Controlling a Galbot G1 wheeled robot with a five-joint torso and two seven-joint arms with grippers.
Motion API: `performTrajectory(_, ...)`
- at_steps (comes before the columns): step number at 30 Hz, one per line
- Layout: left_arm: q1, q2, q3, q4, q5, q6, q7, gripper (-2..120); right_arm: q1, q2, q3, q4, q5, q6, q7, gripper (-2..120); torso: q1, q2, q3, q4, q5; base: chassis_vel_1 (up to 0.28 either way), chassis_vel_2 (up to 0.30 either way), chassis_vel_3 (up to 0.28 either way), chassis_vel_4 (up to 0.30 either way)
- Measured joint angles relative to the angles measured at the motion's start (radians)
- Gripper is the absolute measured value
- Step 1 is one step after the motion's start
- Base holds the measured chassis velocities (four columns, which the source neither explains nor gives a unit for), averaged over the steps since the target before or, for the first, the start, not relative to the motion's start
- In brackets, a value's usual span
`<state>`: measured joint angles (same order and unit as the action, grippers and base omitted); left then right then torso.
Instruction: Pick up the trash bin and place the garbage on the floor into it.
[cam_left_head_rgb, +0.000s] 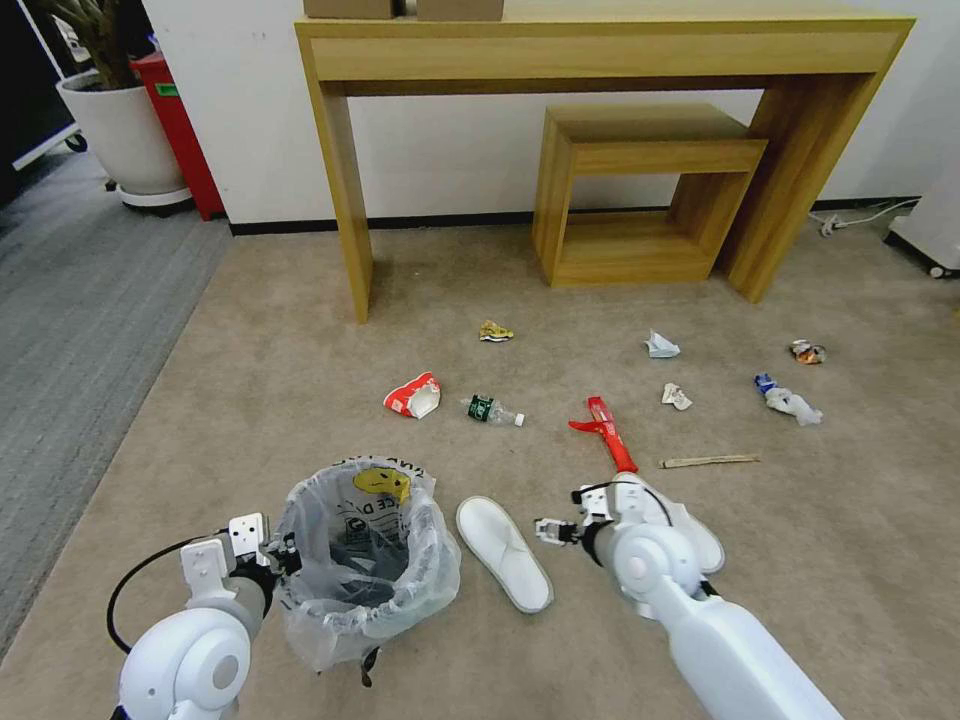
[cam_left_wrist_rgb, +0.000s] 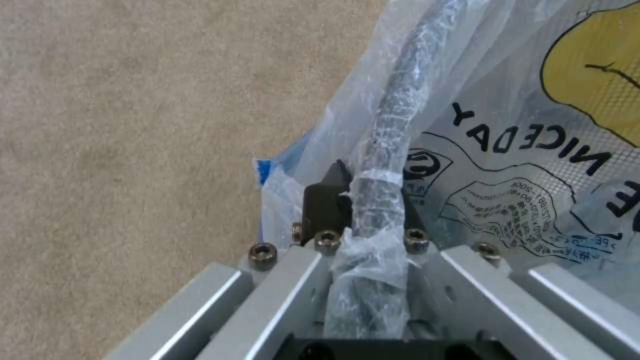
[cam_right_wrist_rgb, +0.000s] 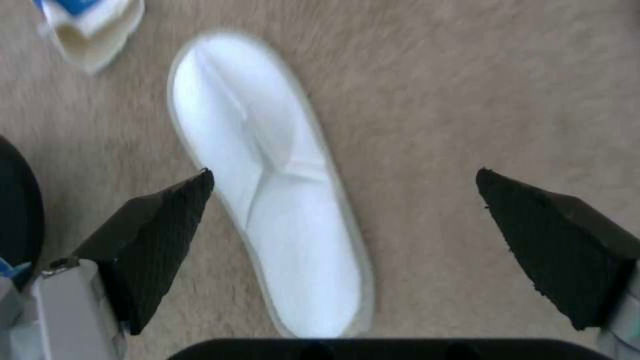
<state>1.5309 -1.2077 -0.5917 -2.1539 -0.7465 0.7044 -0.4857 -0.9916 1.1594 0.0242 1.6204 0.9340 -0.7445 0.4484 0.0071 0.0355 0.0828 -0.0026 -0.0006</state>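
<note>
Two arms showed in my head view. My left gripper (cam_left_head_rgb: 272, 553) was clamped on the rim of the trash bin (cam_left_head_rgb: 368, 560), low on the left. My right gripper (cam_left_head_rgb: 556, 530) hung beside a white slipper (cam_left_head_rgb: 503, 551). Past them lay a red cup (cam_left_head_rgb: 414, 396), a bottle (cam_left_head_rgb: 492, 410) and a red wrapper (cam_left_head_rgb: 607, 430) — all on the carpet (cam_left_head_rgb: 300, 330).

In my left wrist view, the jaws were shut tight on the bin's rim (cam_left_wrist_rgb: 387, 150).

In my right wrist view, the fingers (cam_right_wrist_rgb: 160, 235) stood wide apart — holding nothing — over the slipper (cam_right_wrist_rgb: 280, 200).

White slipper (cam_right_wrist_rgb: 280, 200), beige carpet (cam_left_head_rgb: 300, 340)
</note>
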Motion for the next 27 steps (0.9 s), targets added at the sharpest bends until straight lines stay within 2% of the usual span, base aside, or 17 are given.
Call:
performTrajectory(5,0.017,-0.024,-0.011,-0.009,0.026,-0.006,0.012,1,0.068,0.026,-0.081,-0.121,-0.059,0.003,-0.053,100,0.000,0.000,0.000,0.0001,-0.0001,0.000,0.000,0.000,0.000)
performTrajectory(10,0.028,-0.040,-0.018,-0.017,0.041,-0.010,0.018,1,0.113,0.045,-0.131,-0.183,-0.090,0.009,-0.088,100,0.000,0.000,0.000,0.0001,-0.0002,0.000,0.000,0.000,0.000)
performTrajectory(17,0.032,-0.065,-0.023,-0.018,0.055,-0.016,0.024,1,0.207,0.089,-0.218,-0.291,-0.159,0.086,-0.153,100,0.000,0.000,0.000,0.0002,-0.0002,0.000,0.000,0.000,0.000)
performTrajectory(27,0.029,-0.066,-0.030,-0.022,0.053,-0.022,0.025,1,0.245,0.117,-0.248,-0.368,-0.201,0.101,-0.167,100,0.000,0.000,0.000,0.0001,-0.0001,0.000,0.000,0.000,0.000)
